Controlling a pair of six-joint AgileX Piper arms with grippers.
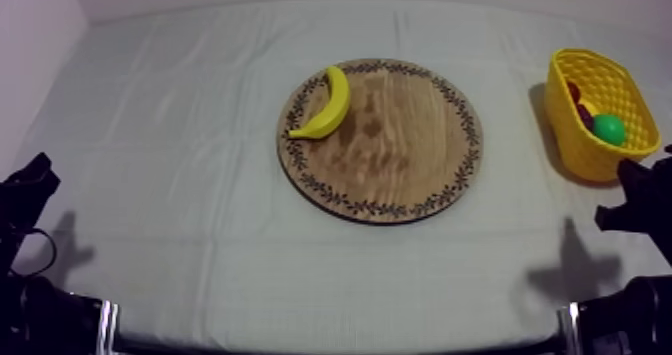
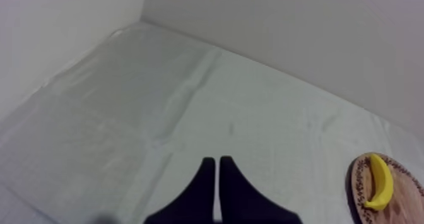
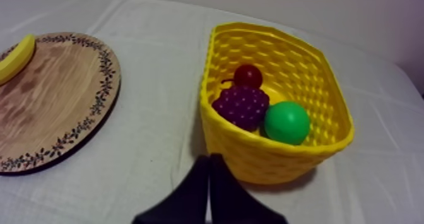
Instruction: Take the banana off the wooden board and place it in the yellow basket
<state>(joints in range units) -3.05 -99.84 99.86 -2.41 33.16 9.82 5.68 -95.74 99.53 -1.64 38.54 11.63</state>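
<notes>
One curved yellow banana (image 1: 326, 106), unmarked.

Left end effector (image 2: 217, 176), fingers pressed together, above the cloth-covered worktop (image 2: 189, 113); banana (image 2: 380, 182) on wooden board (image 2: 359, 195) nearby.

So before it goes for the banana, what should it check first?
1. Banana lies free on the wooden board, nothing on it: ok.
2. Left fingers open for a grasp: not ok, shut.
3. Right fingers open: not ok, shut.
4. Yellow basket upright, mouth open: ok.
5. Room in the basket beside the grapes, small red fruit and green ball: probably ok.
6. Cloth between board and basket free of obstacles: ok.
</notes>
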